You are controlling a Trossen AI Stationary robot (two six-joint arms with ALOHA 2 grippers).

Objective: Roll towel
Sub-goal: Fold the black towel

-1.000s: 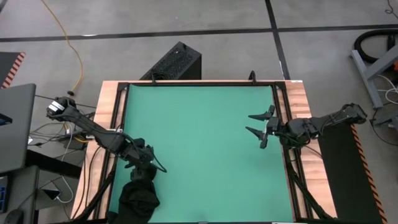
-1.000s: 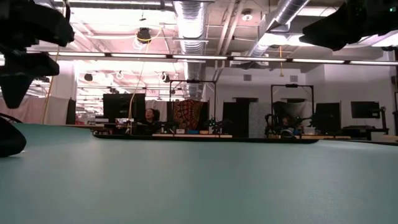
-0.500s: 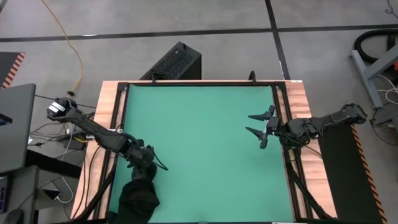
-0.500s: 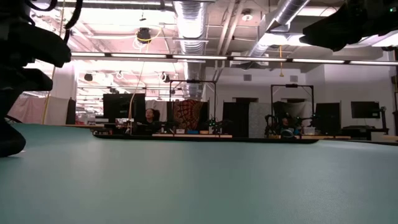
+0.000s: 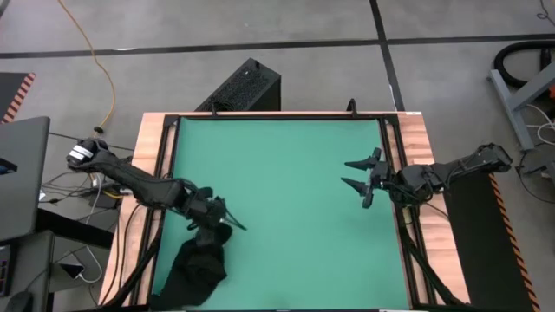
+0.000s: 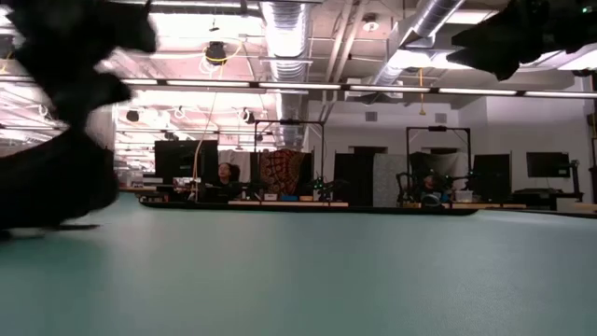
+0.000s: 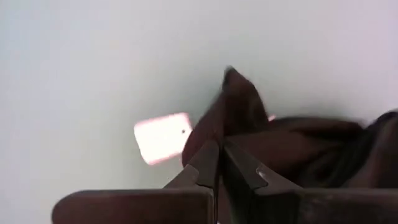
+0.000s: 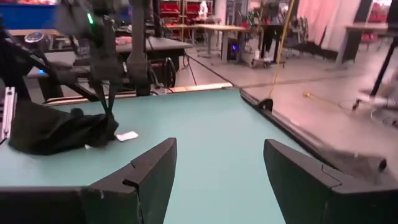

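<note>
Only a blank white tag (image 7: 163, 137), black towel (image 5: 198, 264), no readable writing

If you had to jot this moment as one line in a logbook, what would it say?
left gripper: shut on towel, lifting a corner | towel: bunched at mat near edge | right gripper: open, waiting over mat's right side

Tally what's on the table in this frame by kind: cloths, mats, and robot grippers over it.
Towel: 1, black, pinched at one edge by the shut left gripper
Green mat: 1
Grippers: 2, with the right gripper open above the mat's right side
Total: 4
</note>
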